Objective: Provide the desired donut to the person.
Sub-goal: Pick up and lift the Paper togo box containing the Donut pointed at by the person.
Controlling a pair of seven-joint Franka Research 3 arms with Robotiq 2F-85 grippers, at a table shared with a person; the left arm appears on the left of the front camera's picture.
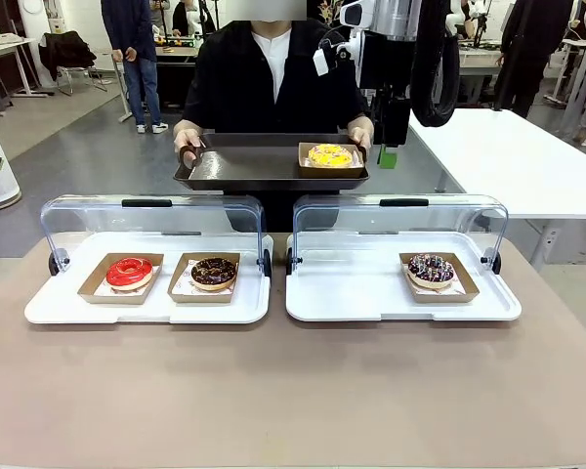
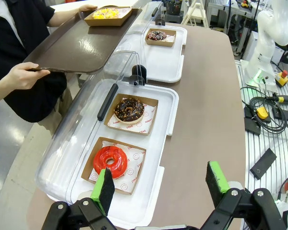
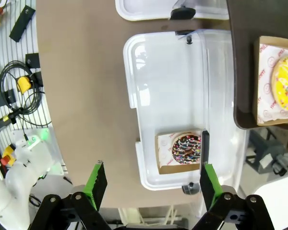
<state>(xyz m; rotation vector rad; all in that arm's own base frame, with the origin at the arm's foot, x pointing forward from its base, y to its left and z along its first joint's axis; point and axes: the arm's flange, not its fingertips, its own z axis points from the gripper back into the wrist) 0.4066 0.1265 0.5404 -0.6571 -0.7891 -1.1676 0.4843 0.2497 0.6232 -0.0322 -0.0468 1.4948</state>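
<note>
1. Left-hand white plastic tray (image 1: 146,311), at 9 o'clock on the brown surface (image 1: 293,391): it holds two brown cardboard boxes. The red glazed donut (image 1: 129,272) sits at the tray's 9 o'clock end, and the chocolate-iced donut (image 1: 214,273) at its 3 o'clock end.
2. Right-hand white plastic tray (image 1: 371,303), at 3 o'clock on the surface: it holds one cardboard box at its 3 o'clock end, with the chocolate donut with coloured sprinkles (image 1: 431,269) inside. The remainder of this tray is bare.
3. Both clear domed lids (image 1: 151,220) are swung up and tipped back toward 12 o'clock, leaving the trays open from above.
4. The person (image 1: 273,88) stands at 12 o'clock and holds a dark brown serving tray (image 1: 254,168) level, one hand on each short end. The yellow-iced donut (image 1: 330,155) lies in a cardboard box at that tray's 3 o'clock end. The remainder of the serving tray is bare.
5. Clearances: a narrow gap separates the two white trays. A wide bare band of surface runs along 6 o'clock. The serving tray hangs just beyond the raised lids.
6. The left arm's fingers (image 2: 105,187) are spread wide with nothing between them, held above the surface near the red donut's end of the left tray.
7. The right arm's fingers (image 3: 97,184) are spread wide with nothing between them, pointing down from above at the right tray's sprinkled-donut end.
</note>
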